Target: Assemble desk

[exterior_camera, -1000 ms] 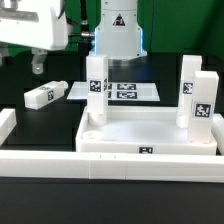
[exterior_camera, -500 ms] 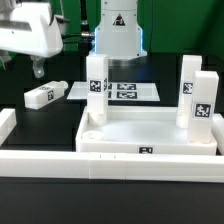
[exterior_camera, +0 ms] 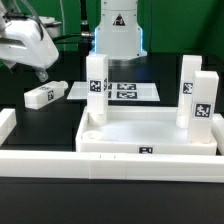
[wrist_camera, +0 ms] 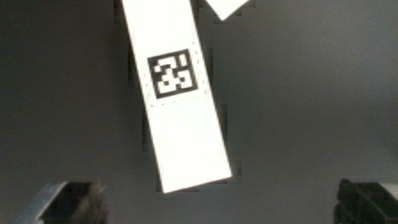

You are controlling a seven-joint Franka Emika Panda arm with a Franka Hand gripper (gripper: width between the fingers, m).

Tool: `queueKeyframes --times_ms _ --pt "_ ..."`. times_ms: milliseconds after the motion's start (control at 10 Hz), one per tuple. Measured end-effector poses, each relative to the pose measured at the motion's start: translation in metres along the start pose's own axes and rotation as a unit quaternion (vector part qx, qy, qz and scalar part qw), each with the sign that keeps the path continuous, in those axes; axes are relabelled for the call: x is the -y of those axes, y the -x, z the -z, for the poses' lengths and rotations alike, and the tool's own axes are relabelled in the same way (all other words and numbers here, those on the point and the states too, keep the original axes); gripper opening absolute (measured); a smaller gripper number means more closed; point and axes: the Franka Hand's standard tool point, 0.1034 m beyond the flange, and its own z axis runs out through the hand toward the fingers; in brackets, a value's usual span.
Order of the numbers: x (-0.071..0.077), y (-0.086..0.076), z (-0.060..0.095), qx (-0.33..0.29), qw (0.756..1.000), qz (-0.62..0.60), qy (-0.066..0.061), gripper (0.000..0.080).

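Gripper (exterior_camera: 43, 75) has tilted and descended at upper left, jaws spread wide, holding nothing; loose leg (exterior_camera: 44, 95) lies flat just below it; tabletop (exterior_camera: 150, 135) at centre carries three upright legs; pickup likely next.

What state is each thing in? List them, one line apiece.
gripper: open, empty, above the loose leg.
loose leg: lying flat on the table, ungripped.
tabletop: lying with sockets up, three legs standing in its corners.
three standing legs: upright.
marker board: flat behind the tabletop.
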Motion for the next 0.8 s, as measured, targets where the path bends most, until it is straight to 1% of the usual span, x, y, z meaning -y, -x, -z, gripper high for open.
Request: queueKeyframes --times_ms 100,200,400,500,800 --pt "-0.0002 -0.0022 -0.0015 0.017 1.0 0.002 0.003 0.0649" --pt "0.0006 0.0005 -0.0022 0.052 0.998 0.02 0.005 0.0649" --pt "-0.002 -0.002 -0.0032 0.108 0.994 0.033 0.003 0.0649" --pt "-0.0039 -0.002 -0.0045 0.123 0.992 0.03 0.004 0.0649" --pt "-0.0044 -0.0023 -0.0058 0.124 0.992 0.03 0.004 0.0649"
